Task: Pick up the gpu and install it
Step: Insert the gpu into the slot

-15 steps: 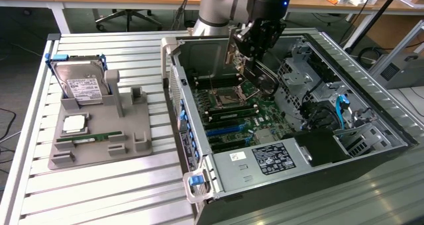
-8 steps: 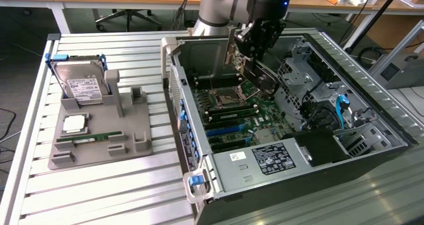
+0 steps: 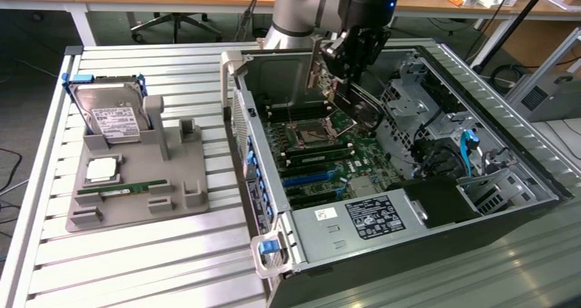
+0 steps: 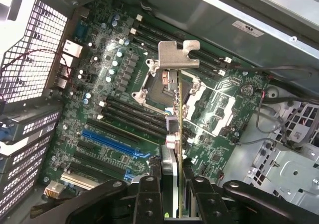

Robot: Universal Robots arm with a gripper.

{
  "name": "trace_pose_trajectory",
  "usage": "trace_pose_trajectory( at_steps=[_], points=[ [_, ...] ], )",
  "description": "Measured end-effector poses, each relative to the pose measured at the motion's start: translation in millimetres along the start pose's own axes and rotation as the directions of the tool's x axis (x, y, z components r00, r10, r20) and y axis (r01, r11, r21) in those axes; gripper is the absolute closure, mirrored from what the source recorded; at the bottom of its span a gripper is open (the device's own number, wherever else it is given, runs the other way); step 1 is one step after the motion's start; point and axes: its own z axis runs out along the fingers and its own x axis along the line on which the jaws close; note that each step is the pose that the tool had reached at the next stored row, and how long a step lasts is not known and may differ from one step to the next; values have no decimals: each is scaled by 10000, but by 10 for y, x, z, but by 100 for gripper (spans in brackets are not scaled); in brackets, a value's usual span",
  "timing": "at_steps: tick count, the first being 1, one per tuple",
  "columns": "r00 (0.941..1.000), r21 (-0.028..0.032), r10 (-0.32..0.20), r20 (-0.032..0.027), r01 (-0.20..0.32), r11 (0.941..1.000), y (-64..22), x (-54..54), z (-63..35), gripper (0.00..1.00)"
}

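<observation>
The gpu (image 4: pixel 178 134), a thin dark card seen edge-on with its silvery bracket (image 4: pixel 178 55) at the far end, hangs between my black fingers (image 4: pixel 149 194). My gripper (image 4: pixel 174 186) is shut on it. In the exterior view, the gripper (image 3: pixel 350 66) holds the gpu (image 3: pixel 356 103) inside the open computer case (image 3: pixel 508 206), above the green motherboard (image 3: pixel 318 148) near the CPU socket (image 3: pixel 304 132). The card hangs clear of the board. The blue expansion slot (image 4: pixel 112 139) lies off to one side of the card.
A grey fixture (image 3: pixel 136 185) on the slatted table at the exterior view's left holds a hard drive (image 3: pixel 109 114), a silver chip (image 3: pixel 102 170) and a green memory stick (image 3: pixel 122 187). The power supply (image 3: pixel 363 219) and drive cages (image 3: pixel 436 111) with cables crowd the case.
</observation>
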Motion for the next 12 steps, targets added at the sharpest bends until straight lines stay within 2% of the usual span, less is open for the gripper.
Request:
trace_pose_trajectory(
  at_steps=[12],
  points=[
    [9989,-14,-471,52,471,9989,0,0,2,73]
  ],
)
